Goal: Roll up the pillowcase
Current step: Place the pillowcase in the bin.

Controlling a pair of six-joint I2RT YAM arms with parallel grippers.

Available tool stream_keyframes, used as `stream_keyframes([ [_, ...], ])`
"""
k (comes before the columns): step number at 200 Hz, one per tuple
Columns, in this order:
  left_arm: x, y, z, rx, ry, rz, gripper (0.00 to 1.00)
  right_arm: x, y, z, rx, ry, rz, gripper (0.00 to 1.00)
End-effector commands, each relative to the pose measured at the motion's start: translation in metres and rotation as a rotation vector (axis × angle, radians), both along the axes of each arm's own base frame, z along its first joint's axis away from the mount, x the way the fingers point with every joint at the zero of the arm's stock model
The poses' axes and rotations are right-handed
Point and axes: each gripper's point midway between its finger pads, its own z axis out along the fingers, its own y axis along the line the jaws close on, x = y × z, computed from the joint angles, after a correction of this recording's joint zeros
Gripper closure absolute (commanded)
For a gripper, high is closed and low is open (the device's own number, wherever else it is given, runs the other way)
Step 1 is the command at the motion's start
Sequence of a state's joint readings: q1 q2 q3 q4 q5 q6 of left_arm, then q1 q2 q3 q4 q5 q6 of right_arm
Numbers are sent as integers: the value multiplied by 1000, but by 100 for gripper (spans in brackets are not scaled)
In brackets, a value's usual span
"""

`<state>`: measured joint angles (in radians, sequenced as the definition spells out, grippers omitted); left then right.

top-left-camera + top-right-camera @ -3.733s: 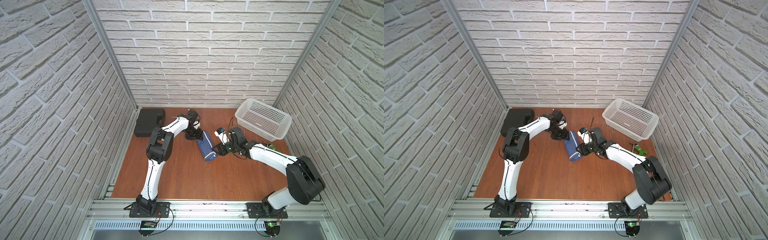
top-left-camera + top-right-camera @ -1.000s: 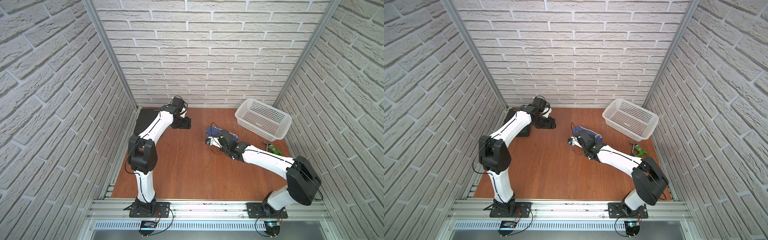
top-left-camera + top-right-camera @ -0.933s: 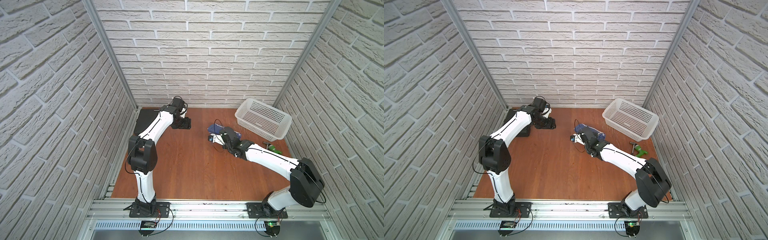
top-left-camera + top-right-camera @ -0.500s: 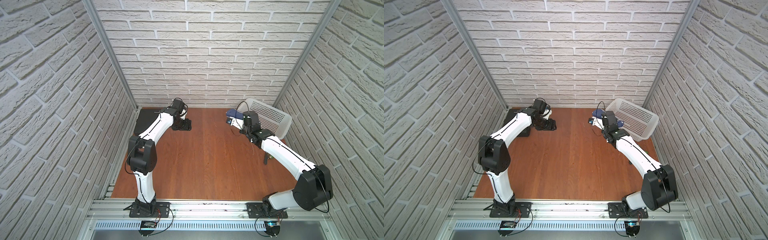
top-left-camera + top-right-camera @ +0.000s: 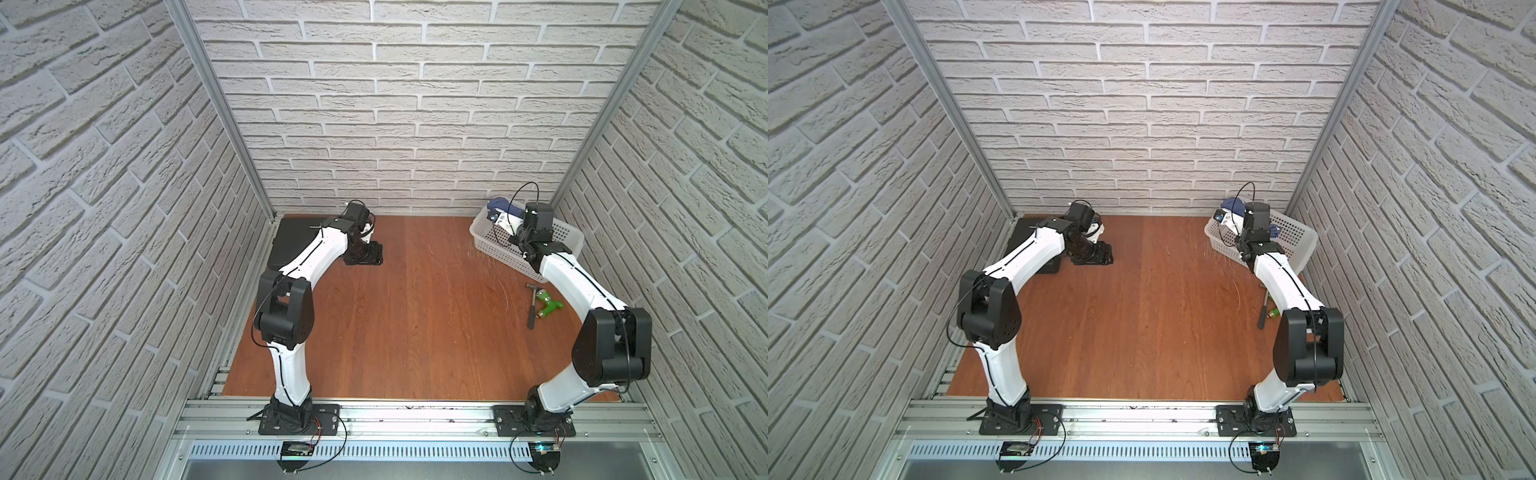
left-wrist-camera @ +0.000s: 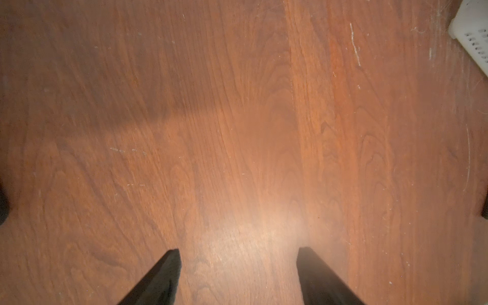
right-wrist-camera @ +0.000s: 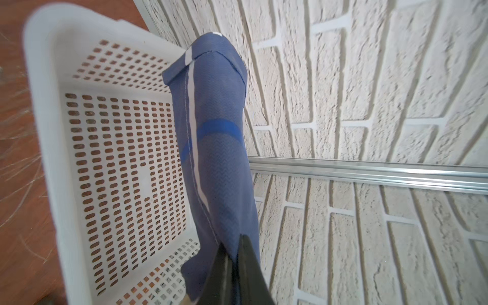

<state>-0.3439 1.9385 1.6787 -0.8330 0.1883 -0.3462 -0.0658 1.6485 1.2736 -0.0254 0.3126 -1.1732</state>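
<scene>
The pillowcase (image 7: 219, 158), a rolled blue bundle, is held over the white basket (image 7: 45, 132) at about one o'clock on the surface (image 5: 415, 332). The right hand (image 7: 233, 244) is clenched on its end. The left hand (image 6: 239, 253) stands released, fingers apart, low above the wood at eleven o'clock, near a black case (image 5: 291, 241).
</scene>
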Motion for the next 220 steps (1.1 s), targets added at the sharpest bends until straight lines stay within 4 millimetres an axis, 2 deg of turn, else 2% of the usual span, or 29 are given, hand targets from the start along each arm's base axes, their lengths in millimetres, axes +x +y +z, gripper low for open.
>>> stream_keyframes([
  [1, 4, -9, -15, 0, 26, 0, 26, 23, -19, 7, -21, -96, 16, 98],
  [18, 3, -11, -23, 16, 48, -7, 26, 37, -34, -8, -49, -110, 24, 98],
  [44, 4, -14, -31, 30, 69, -7, 26, 56, -40, -38, -79, -93, 74, 98],
  [76, 5, -16, -36, 61, 92, -27, 26, 63, -54, -69, -68, -65, 77, 98],
  [103, 2, -16, -43, 63, 110, -26, 26, 57, -46, -95, -23, 2, 132, 98],
  [121, 0, -19, -48, 64, 124, -33, 26, 47, -36, -110, 79, 85, 182, 98],
  [156, 1, -20, -48, 68, 131, -40, 26, 25, -30, -120, 306, 248, 229, 95],
  [194, 5, -24, -47, 67, 134, -49, 26, 20, -33, -122, 323, 287, 237, 89],
  [197, 6, -24, -47, 67, 134, -48, 26, 20, -33, -136, 338, 316, 235, 88],
  [220, 10, -27, -44, 71, 135, -64, 26, 15, -30, -147, 372, 357, 245, 80],
])
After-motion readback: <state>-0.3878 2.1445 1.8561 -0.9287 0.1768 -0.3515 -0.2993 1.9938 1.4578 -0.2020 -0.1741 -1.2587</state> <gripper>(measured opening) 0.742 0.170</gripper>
